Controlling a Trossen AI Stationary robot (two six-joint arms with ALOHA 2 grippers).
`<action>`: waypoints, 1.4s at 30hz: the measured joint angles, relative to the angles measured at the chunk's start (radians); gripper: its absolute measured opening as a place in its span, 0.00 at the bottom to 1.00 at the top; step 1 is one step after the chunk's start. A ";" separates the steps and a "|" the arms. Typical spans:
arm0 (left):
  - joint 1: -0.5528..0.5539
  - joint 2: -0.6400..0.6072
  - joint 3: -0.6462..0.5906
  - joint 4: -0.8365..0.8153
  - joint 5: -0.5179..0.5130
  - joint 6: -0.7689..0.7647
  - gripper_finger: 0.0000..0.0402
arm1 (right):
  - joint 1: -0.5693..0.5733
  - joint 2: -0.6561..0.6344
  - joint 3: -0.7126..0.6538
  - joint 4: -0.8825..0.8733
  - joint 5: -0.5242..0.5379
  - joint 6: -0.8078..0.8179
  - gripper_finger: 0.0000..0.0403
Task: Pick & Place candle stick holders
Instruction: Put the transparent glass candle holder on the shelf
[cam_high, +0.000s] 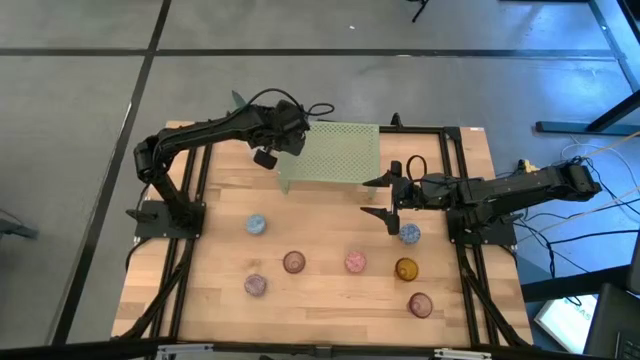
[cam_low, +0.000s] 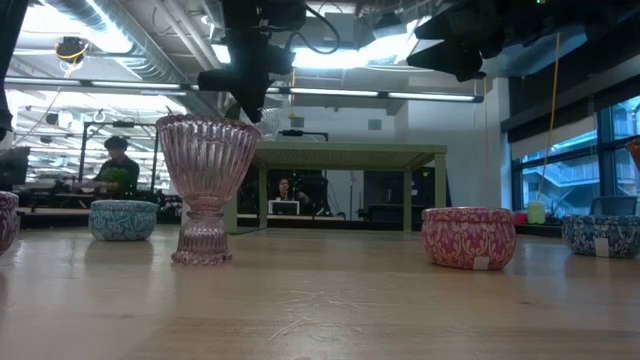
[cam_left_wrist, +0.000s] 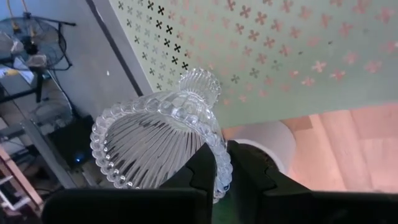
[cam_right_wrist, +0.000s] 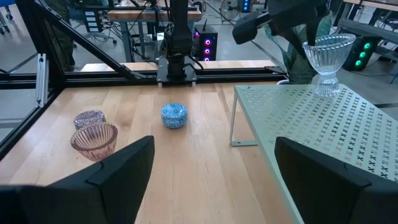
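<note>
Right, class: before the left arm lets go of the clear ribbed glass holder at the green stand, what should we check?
1. Left gripper shut on the clear ribbed glass holder, at its rim: ok.
2. Holder upright: ok.
3. Foot resting fully on the pale green perforated stand: cannot tell.
4. Holder well away from the stand's edge: not ok, it is near a corner.
5. Right gripper open, clear of the stand's top: ok.
</note>
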 joint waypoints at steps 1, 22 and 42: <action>0.000 0.000 0.000 -0.002 -0.001 -0.019 0.08 | 0.000 0.000 0.000 0.000 0.000 0.000 0.84; -0.080 0.003 -0.004 -0.005 -0.132 0.104 0.10 | 0.000 0.000 0.000 0.000 0.000 0.003 0.84; -0.083 0.002 -0.003 0.005 -0.151 0.023 0.12 | 0.000 0.000 0.000 -0.001 0.000 0.003 0.84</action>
